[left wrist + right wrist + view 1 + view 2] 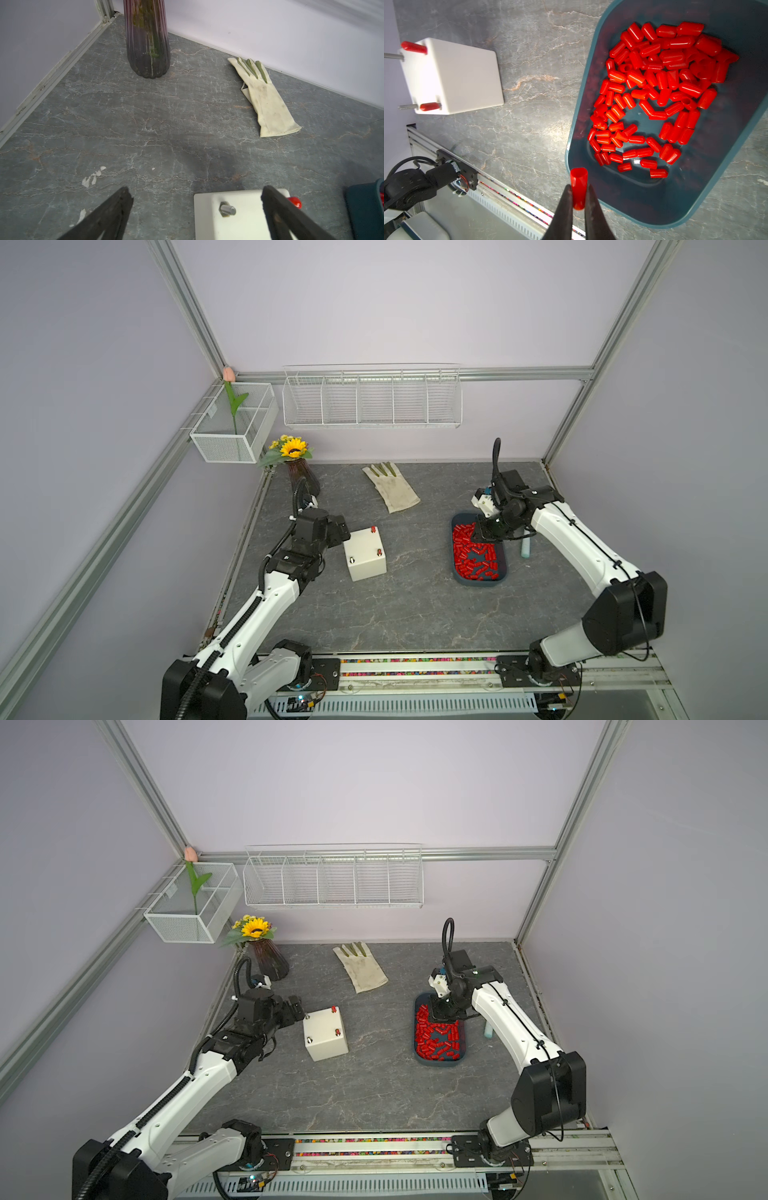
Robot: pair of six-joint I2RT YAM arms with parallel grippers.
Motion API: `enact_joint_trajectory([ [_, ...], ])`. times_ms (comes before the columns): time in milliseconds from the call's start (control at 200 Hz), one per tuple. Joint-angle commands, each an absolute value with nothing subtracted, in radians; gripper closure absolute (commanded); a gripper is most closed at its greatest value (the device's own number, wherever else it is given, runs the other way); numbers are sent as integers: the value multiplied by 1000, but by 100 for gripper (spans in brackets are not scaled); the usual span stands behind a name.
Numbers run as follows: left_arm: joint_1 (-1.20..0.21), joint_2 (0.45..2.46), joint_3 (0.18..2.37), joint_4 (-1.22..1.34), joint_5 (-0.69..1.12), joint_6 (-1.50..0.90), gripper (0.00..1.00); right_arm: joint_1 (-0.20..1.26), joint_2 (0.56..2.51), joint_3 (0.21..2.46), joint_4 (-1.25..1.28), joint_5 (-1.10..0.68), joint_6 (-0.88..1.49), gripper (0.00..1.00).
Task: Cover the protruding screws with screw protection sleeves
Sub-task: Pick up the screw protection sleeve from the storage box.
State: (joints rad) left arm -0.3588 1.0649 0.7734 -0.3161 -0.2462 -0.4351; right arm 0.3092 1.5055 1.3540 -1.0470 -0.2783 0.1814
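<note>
The cream-white box stands left of centre. Two of its protruding screws wear red caps; the bare studs stick up on its left side. My left gripper is open, its fingers raised just to the left of the box. My right gripper is shut on one red sleeve, raised over the edge of the dark teal tray. The other screw protection sleeves lie piled in that tray.
A dirty white glove lies at the back centre. A dark vase with a sunflower stands in the back left corner. A pale blue-green tube stands just right of the tray. Wire baskets hang on the back wall.
</note>
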Motion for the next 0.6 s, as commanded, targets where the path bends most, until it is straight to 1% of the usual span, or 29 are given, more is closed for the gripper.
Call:
enact_joint_trajectory([
  [0,-396,1098,840,-304,-204,-454,1,308,1476,1369,-1086,-330,155,86],
  [225,-535,1223,963,-315,-169,-427,1,308,1441,1362,-1068,-386,150,86],
  [445,-579,1304,1025,-290,-58,-447,1,308,1415,1349,-1053,-407,147,86],
  [595,-606,1368,1061,-254,57,-478,1,307,1407,1342,-1040,-427,146,86],
])
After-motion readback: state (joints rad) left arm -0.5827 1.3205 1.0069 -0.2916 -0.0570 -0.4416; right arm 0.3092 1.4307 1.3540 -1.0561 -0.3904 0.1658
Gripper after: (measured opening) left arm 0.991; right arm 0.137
